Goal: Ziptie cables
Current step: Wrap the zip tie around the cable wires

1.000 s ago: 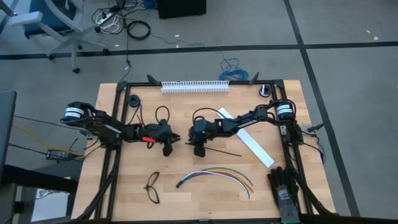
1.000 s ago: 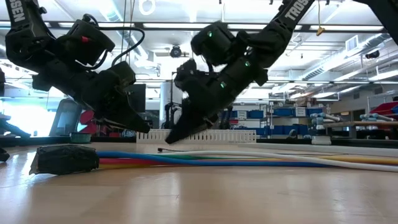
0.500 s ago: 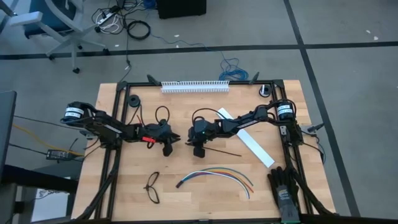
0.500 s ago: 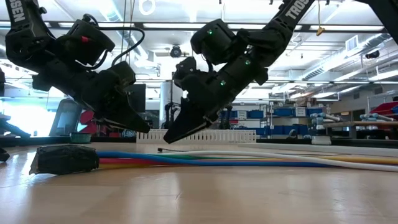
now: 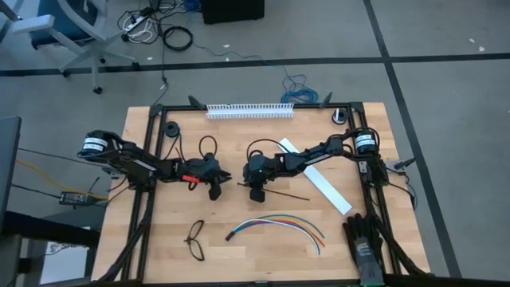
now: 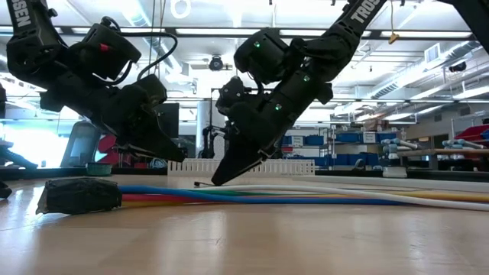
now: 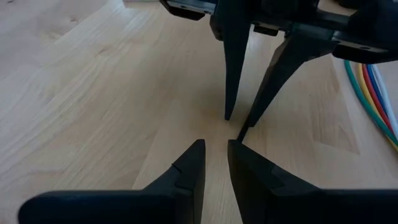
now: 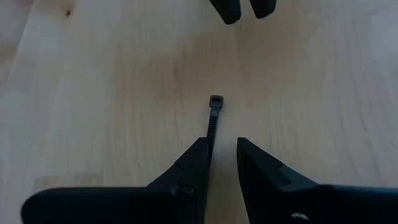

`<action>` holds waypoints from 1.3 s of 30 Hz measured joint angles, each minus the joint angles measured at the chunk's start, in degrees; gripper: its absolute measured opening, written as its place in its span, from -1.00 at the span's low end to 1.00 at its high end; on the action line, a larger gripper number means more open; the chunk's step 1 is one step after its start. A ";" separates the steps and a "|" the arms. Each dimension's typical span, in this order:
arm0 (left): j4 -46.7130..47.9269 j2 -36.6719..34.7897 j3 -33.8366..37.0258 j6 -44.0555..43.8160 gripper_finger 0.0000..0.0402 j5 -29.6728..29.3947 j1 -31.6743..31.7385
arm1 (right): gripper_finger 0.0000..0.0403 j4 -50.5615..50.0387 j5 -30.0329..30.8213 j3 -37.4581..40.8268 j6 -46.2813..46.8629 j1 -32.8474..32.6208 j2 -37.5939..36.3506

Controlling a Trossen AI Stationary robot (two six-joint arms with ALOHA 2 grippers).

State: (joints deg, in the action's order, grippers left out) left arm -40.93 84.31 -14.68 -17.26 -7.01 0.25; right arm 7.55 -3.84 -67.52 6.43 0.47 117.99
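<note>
Two grippers meet at the middle of the high view. The right gripper (image 8: 222,163) is over the ziptie (image 5: 275,190), its fingers a narrow slit apart with the strip's head end between them, not visibly clamped. The left gripper (image 7: 216,163), likewise barely parted, holds nothing. The cables (image 5: 275,223) lie lower centre, untouched. That strip looks light, springy and slippery; grip just behind its head.

The ziptie (image 8: 214,115) runs back out of sight beneath the right hand (image 8: 222,163), its tail showing again beyond it.
</note>
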 joint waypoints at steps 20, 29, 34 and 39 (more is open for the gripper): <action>0.07 0.00 0.00 -1.24 -0.61 0.04 0.00 | -1.00 -3.99 6.81 -0.06 -0.28 3.60 -0.29; 0.07 0.00 -0.02 -0.87 -0.61 0.07 0.00 | -0.93 -5.08 4.50 0.08 -0.06 3.78 -6.42; 0.04 0.00 -0.02 -0.02 -0.61 0.15 0.00 | -0.77 -3.34 4.25 0.08 -2.23 3.93 -7.53; 0.07 0.00 -0.04 0.41 -0.61 0.17 0.00 | -0.55 0.70 4.22 -0.46 -3.28 4.14 -3.89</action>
State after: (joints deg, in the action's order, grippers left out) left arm -40.86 84.31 -14.72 -16.84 -6.83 0.25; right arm 8.26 0.38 -67.98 3.15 4.61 114.11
